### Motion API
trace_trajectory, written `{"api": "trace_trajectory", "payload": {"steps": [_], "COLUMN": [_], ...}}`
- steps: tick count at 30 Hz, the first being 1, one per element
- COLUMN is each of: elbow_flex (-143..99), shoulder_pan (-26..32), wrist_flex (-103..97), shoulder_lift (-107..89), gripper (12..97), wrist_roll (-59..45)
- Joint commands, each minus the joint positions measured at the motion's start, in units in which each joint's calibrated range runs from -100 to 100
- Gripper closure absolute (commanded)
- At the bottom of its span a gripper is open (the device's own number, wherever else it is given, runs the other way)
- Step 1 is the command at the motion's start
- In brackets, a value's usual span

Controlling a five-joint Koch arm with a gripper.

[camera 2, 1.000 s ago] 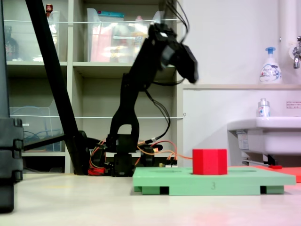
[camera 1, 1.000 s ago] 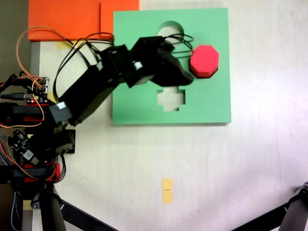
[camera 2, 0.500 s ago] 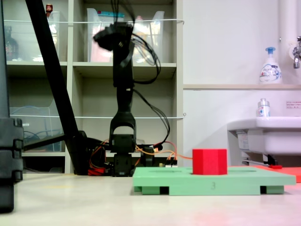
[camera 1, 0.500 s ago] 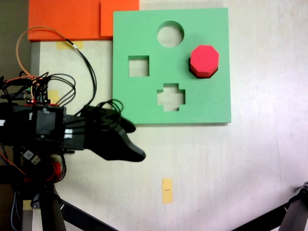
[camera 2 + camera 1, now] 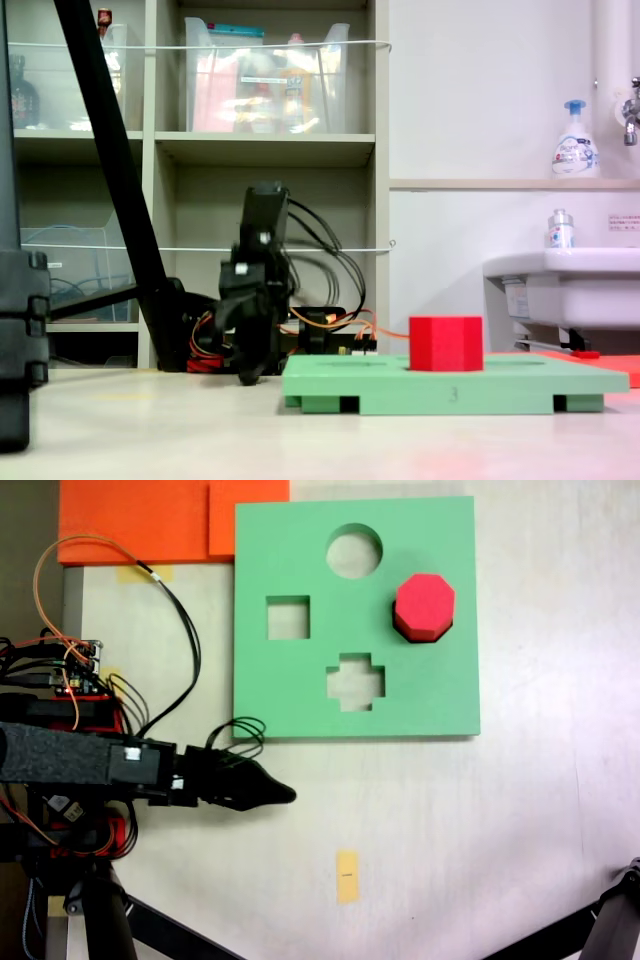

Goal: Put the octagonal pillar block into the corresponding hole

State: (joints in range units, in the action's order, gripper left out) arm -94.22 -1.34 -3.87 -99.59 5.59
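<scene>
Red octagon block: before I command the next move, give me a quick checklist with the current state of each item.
1. The octagonal pillar block is in the eight-sided hole of the green board: ok, it fills that spot, though much of it stands above the board in the side-on fixed view.
2. Fully seated to depth: cannot tell.
3. Gripper is off the board: ok, it points over bare table in front of the board's near edge.
4. Gripper is empty: ok, nothing red at its tip.
5. Jaw state: cannot tell, the tips overlap.
6. Round, square and cross cutouts are free: ok.
</scene>
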Motion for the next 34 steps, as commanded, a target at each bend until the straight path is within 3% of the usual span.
{"api": "trace_trajectory", "payload": {"steps": [1,9,34], "elbow_flex": [-4.68,-5.78,-5.78], "shoulder_pan": [1.37,2.34,2.10], "wrist_flex": [-14.00,2.47,2.47], "shoulder_lift": [-0.41,-0.41,-0.41], "gripper": [58.1,59.7,59.6], "wrist_roll": [-1.86,-1.90,-1.86]}}
